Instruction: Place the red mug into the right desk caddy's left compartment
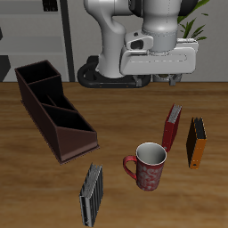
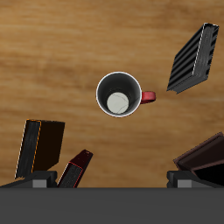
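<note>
Now my gripper [image 1: 166,78] hangs high above the table [image 1: 125,116], and the red mug [image 1: 147,166] stands upright well below it, nearer the table's front edge than my hand. From my wrist camera I look almost straight down into the mug [image 2: 119,94]: its whitish inside is bare, and its handle points toward the striped book [image 2: 193,59] that lies beside it. My fingers [image 2: 38,181] show only as dark stubs at the border of the wrist view, spread wide apart, and they hold nothing and touch nothing. The right desk caddy [image 1: 50,109] lies well apart from my hand and from the mug, with its low sloped end turned toward the table's front; I see dividers inside it and no object in the compartments. Close below my hand, between it and the mug, a slim red book [image 1: 171,127] stands, and just beside that a dark book with orange edge [image 1: 196,142].
</note>
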